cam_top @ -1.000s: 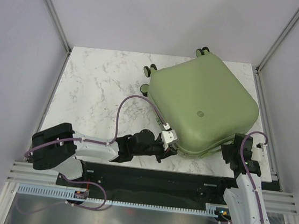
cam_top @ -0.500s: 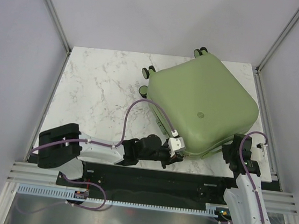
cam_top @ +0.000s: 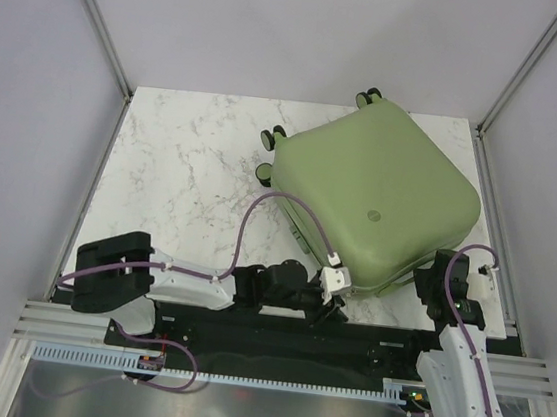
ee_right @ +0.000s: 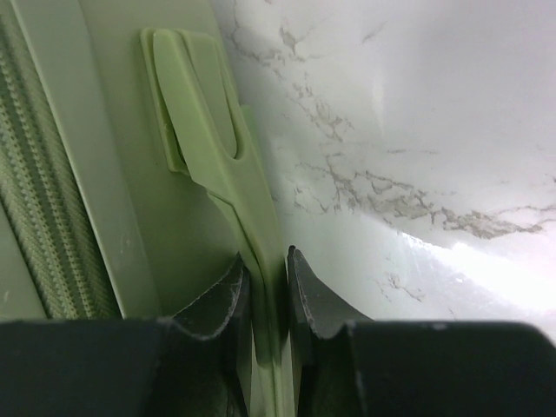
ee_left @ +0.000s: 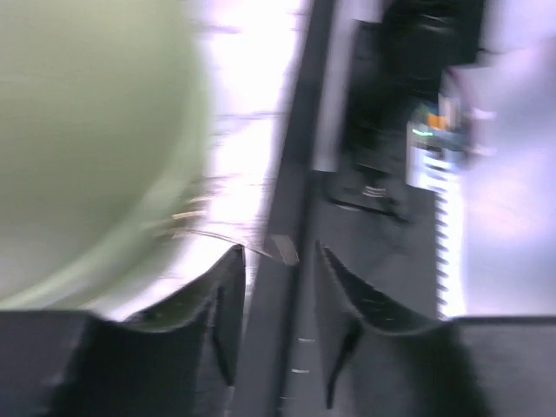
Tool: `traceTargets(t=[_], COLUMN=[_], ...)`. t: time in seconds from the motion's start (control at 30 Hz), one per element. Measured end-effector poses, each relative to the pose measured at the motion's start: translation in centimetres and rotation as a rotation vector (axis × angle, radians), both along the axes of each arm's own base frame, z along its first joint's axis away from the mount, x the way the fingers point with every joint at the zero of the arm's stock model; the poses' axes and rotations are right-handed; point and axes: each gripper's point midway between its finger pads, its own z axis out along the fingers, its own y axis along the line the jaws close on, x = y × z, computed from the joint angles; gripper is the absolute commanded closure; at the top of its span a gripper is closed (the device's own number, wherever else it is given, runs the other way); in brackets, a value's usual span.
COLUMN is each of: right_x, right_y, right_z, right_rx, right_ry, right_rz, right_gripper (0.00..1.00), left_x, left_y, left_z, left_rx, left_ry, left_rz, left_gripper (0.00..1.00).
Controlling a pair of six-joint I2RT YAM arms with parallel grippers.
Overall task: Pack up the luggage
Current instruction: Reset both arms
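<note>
**Closed case, gripped at its near-right side**

The luggage (cam_top: 370, 199) lies flat and closed, shell up, on the marble table (cam_top: 182, 167). The right gripper (cam_top: 427, 283) sits against the case's near-right corner. In its wrist view its fingers (ee_right: 217, 304) are pinched narrow onto a flat green handle strip (ee_right: 208, 148) on the side wall. The zip track (ee_right: 43, 217) lies to their left and bare marble to their right. The left gripper (cam_top: 334, 293) is just off the case's near edge. In its blurred wrist view the jaws stand apart with nothing gripped. The green shell lies ahead and to their left, and a dark rail (ee_left: 300, 130) runs straight ahead.
</note>
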Motion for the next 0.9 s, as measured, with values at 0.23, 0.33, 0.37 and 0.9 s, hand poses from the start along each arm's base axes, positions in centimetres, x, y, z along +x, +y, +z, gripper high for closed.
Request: traceTargets(t=[0.23,0.33,0.37,0.9], right_x=[-0.8,-1.9,-2.4,-5.6], right_y=[1.3,1.2,1.0,-3.1], right_z=[0.4,1.0,1.4,14.9], right_rx=[0.0,-0.017,-0.034,-0.389], right_ry=[0.065,0.107,0.119,0.002], right_rz=[0.107,0.129,0.137,0.194], right_gripper=[0.53,0.35,0.32,0.02], left_x=[-3.6,-1.7,-0.9,6.1], left_y=[2.5,5.5,6.6,23.1], left_z=[2.0,2.7,2.8,5.0], left_rx=[-0.006,0.012,0.018,0.07], left_ry=[0.085,0.098,0.109,0.31], left_rz=[-0.037,0.083,0.13,0.865], left_gripper=[0.3,0.23,0.22,0.09])
